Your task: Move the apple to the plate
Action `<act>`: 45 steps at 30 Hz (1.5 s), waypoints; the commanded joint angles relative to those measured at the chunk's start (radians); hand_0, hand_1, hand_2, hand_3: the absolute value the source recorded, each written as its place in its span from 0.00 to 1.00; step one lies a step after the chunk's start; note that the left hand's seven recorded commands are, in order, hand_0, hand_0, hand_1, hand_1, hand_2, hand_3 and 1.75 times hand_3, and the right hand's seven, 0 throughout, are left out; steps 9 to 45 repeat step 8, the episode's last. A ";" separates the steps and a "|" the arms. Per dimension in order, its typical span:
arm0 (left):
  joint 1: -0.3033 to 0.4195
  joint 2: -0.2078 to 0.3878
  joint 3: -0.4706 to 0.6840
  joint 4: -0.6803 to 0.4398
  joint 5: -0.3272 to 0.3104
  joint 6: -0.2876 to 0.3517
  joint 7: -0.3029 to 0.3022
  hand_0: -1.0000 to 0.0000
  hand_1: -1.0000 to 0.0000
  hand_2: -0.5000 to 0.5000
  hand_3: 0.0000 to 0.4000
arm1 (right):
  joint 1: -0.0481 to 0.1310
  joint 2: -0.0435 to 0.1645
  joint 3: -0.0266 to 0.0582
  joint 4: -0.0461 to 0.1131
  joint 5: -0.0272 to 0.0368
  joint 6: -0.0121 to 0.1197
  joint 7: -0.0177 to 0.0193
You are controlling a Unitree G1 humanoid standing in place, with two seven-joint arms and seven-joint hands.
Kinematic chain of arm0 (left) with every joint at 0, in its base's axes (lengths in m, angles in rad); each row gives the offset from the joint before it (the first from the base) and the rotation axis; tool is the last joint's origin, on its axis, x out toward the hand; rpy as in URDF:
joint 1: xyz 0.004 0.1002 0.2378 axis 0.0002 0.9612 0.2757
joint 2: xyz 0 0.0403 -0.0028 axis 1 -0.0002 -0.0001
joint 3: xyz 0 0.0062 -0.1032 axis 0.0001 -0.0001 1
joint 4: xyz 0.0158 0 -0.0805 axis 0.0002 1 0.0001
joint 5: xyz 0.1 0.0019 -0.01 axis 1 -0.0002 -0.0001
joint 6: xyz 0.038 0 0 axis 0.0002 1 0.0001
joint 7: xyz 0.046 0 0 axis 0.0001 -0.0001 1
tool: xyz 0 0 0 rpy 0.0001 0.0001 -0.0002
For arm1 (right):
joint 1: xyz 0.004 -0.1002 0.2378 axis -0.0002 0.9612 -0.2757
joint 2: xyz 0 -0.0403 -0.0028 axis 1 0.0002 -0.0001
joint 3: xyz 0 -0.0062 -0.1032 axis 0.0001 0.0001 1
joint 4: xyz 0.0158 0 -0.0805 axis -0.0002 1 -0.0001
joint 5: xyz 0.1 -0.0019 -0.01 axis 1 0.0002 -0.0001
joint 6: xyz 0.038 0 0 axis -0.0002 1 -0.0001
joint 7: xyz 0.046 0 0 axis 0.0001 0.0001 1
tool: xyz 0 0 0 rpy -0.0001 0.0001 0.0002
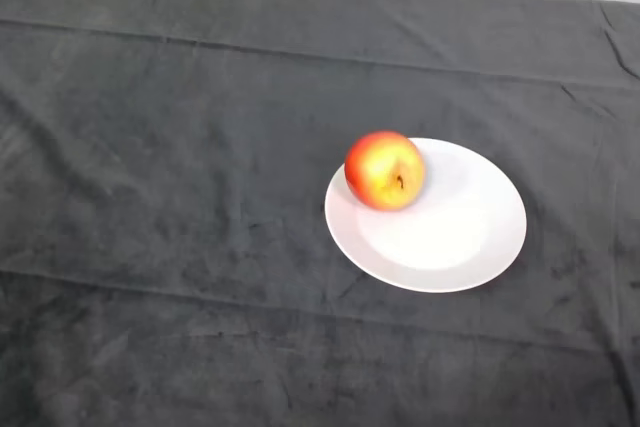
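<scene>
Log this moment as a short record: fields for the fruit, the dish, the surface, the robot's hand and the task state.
fruit: one apple, red and yellow, stem end facing the camera
dish: white round plate, right of the table's middle
fruit position: on the plate, at its upper left edge
surface: table under a dark cloth, creased
hand: not in view
task state: apple already lies on the plate
</scene>
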 commanded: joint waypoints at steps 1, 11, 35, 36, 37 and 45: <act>-0.041 -0.005 0.039 0.026 0.012 0.015 -0.010 1.00 1.00 0.50 0.00 | -0.008 -0.025 -0.0131 0.007 -0.0036 0.003 0.0010; -0.043 -0.009 0.042 0.025 0.018 0.015 -0.010 1.00 1.00 0.50 0.00 | -0.008 -0.025 -0.0131 0.007 -0.0037 0.003 0.0010; -0.043 -0.009 0.042 0.025 0.018 0.015 -0.010 1.00 1.00 0.50 0.00 | -0.008 -0.025 -0.0131 0.007 -0.0037 0.003 0.0010; -0.043 -0.009 0.042 0.025 0.018 0.015 -0.010 1.00 1.00 0.50 0.00 | -0.008 -0.025 -0.0131 0.007 -0.0037 0.003 0.0010; -0.043 -0.009 0.042 0.025 0.018 0.015 -0.010 1.00 1.00 0.50 0.00 | -0.008 -0.025 -0.0131 0.007 -0.0037 0.003 0.0010; -0.043 -0.009 0.042 0.025 0.018 0.015 -0.010 1.00 1.00 0.50 0.00 | -0.008 -0.025 -0.0131 0.007 -0.0037 0.003 0.0010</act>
